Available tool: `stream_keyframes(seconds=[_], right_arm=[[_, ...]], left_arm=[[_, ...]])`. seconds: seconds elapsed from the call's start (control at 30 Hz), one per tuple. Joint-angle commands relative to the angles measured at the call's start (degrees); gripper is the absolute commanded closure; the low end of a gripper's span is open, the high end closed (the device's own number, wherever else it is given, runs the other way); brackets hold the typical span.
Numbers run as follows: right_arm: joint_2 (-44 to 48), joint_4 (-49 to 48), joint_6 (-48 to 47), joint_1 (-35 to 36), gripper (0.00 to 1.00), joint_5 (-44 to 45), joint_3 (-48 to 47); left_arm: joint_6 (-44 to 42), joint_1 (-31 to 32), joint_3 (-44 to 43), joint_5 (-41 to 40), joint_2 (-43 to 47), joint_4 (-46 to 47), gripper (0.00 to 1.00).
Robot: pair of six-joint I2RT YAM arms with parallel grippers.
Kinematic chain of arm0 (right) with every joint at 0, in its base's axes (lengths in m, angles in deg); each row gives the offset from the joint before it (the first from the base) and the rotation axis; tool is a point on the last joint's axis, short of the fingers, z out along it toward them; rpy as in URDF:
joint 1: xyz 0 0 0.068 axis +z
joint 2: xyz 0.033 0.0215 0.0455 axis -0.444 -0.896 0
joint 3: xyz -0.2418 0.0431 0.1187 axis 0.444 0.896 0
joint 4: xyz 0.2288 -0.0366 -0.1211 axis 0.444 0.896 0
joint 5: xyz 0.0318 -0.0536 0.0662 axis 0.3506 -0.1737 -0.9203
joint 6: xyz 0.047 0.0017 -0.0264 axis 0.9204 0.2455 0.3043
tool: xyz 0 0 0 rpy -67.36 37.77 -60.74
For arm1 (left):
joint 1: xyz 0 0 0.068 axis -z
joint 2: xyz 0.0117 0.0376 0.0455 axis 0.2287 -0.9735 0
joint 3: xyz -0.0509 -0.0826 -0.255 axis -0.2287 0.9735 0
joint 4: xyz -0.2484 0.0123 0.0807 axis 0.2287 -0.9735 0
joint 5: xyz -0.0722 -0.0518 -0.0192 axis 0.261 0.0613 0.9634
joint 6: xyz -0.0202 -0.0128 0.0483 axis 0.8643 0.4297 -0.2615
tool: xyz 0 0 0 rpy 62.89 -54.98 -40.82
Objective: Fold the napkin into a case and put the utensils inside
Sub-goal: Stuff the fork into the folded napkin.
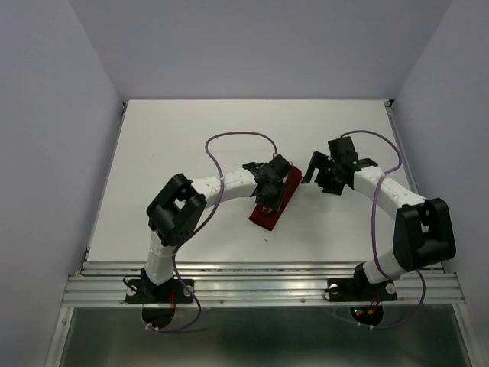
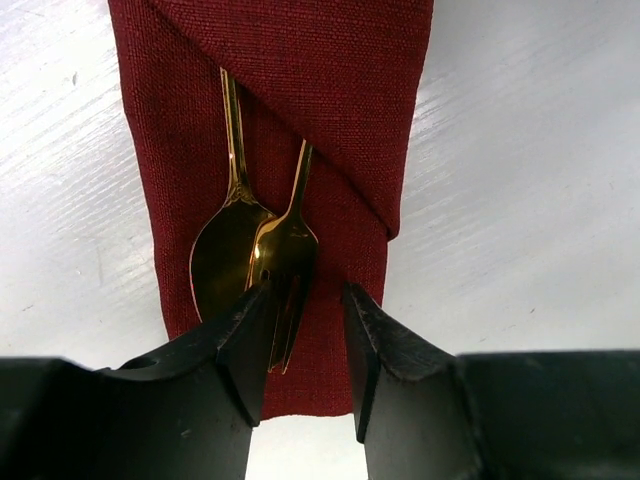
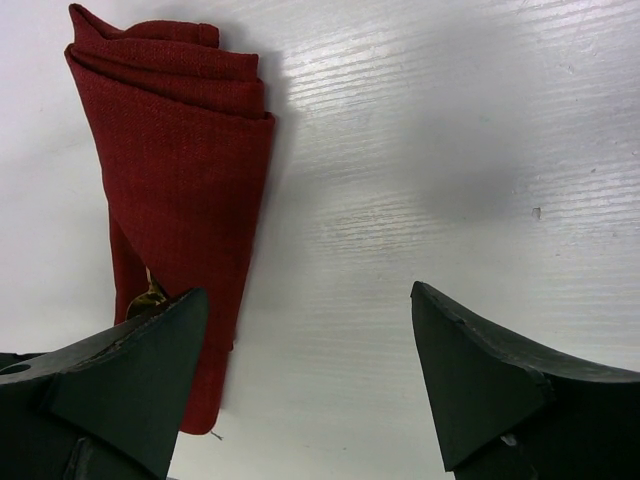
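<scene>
The dark red napkin is folded into a narrow case (image 2: 330, 90) lying on the white table (image 1: 168, 145). A gold spoon (image 2: 222, 255) and a gold fork (image 2: 288, 245) lie on it side by side, their handles tucked under the diagonal fold and their heads exposed. My left gripper (image 2: 308, 300) hovers over the case's open end with its jaws apart; cloth and the fork's tines show between them, the tines beside the left finger. My right gripper (image 3: 305, 300) stands wide open over bare table, just right of the case (image 3: 185, 170). A glint of gold (image 3: 150, 297) peeks out there.
From above, the case (image 1: 269, 218) lies at the table's middle, slanting from upper right to lower left, with the left gripper (image 1: 269, 200) over it and the right gripper (image 1: 321, 177) beside it. Purple cables loop above both arms. Walls enclose the table on three sides.
</scene>
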Motion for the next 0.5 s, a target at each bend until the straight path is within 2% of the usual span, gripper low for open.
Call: stream_keyframes(seconds=[0.0,0.47], right_arm=[[1.29,-0.27,-0.49,0.5,0.12,0.75,-0.06],[1.73,0.08,-0.49,0.5,0.12,0.67,-0.41]], left_arm=[[-0.02,0.16,0.7,1.92,1.02,0.18,0.56],[-0.9,0.24,0.26,9.49,-0.12,1.85,0.61]])
